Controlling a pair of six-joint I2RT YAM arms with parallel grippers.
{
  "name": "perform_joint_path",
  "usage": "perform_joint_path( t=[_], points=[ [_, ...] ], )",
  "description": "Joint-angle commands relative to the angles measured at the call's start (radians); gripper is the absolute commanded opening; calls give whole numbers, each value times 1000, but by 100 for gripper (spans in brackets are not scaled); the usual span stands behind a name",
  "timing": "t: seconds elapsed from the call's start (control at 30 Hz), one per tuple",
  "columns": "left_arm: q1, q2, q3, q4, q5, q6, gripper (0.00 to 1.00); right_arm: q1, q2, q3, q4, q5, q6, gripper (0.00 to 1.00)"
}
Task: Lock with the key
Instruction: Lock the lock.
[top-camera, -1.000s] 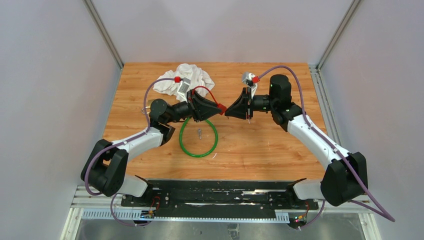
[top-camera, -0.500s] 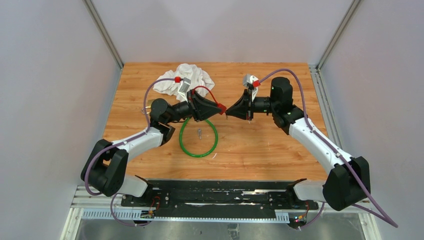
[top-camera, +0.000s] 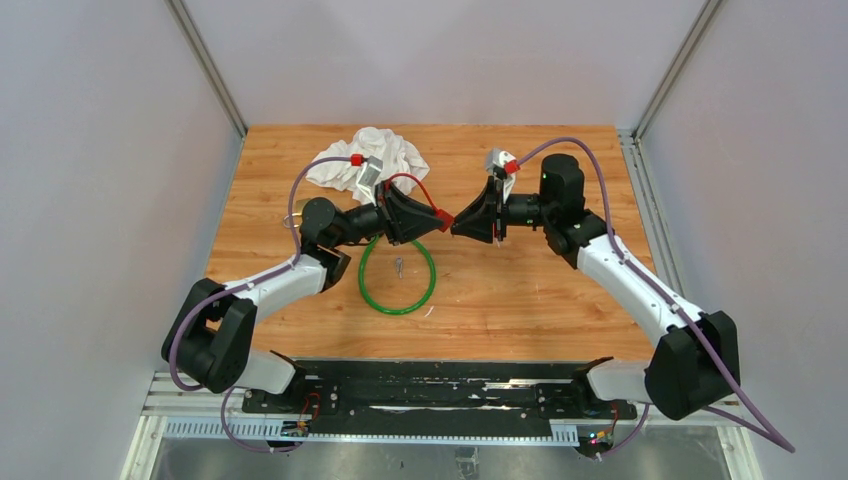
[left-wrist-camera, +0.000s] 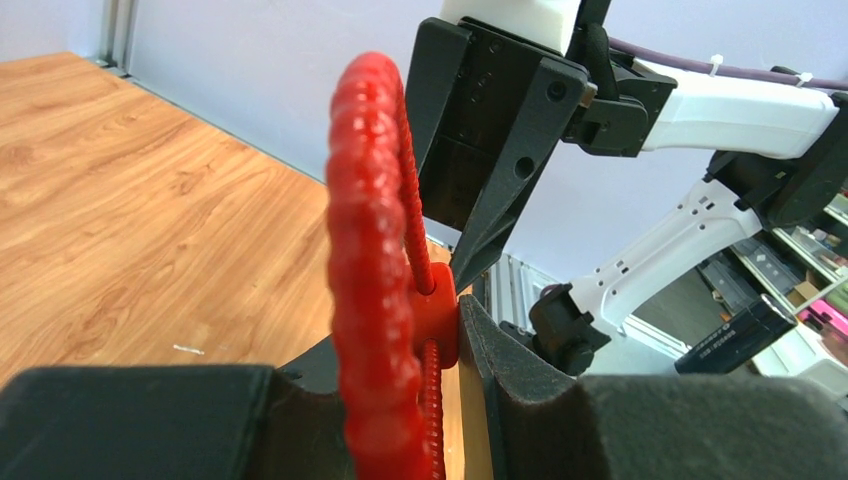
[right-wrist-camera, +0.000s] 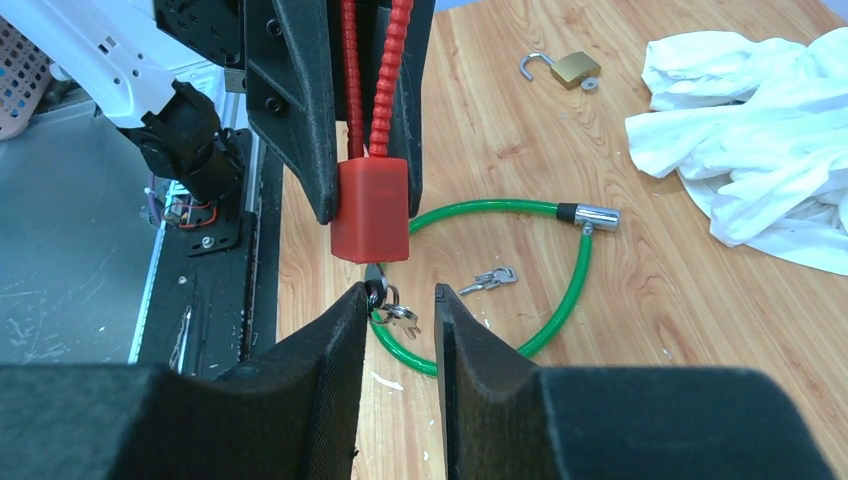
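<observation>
The red cable lock (right-wrist-camera: 370, 210) hangs in mid-air above the middle of the table (right-wrist-camera: 620, 380), its blocky body pointing sideways at the right gripper and both ends of its ribbed cable running into the back. The left gripper (top-camera: 428, 216) is clamped on it, a finger on each side. A key (right-wrist-camera: 375, 287) on a small ring sticks out of the end facing the right gripper. Just to the right, the right gripper (right-wrist-camera: 400, 300) has changed: a moment ago it was pinched shut there, with its wrist rolled differently, and now its jaws stand apart, the key free beside one finger. You have probably just let go after a turn; whether the lock caught cannot be seen, so test it or take the key again. Below lie a green cable lock (right-wrist-camera: 560, 290) and spare keys (right-wrist-camera: 488, 279).
</observation>
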Motion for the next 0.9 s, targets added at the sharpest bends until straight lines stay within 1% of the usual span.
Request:
perform_joint_path(
  t=[0.0, 0.3, 0.5, 0.73, 0.87],
  points=[
    [-14, -6, -1, 69, 24, -8, 0, 7, 15, 9, 19, -50, 21, 31],
    [-18, -5, -1, 69, 29, 1, 0, 10, 22, 6, 61, -101, 69, 24],
    [-24, -2, 1, 66, 34, 3, 1, 11, 31, 5, 99, -122, 116, 24],
    [-24, -3, 2, 65, 33, 2, 0, 11, 41, 5, 86, -125, 97, 17],
    [-25, -6, -1, 70, 29, 0, 0, 8, 42, 13, 44, -130, 58, 16]
  ],
)
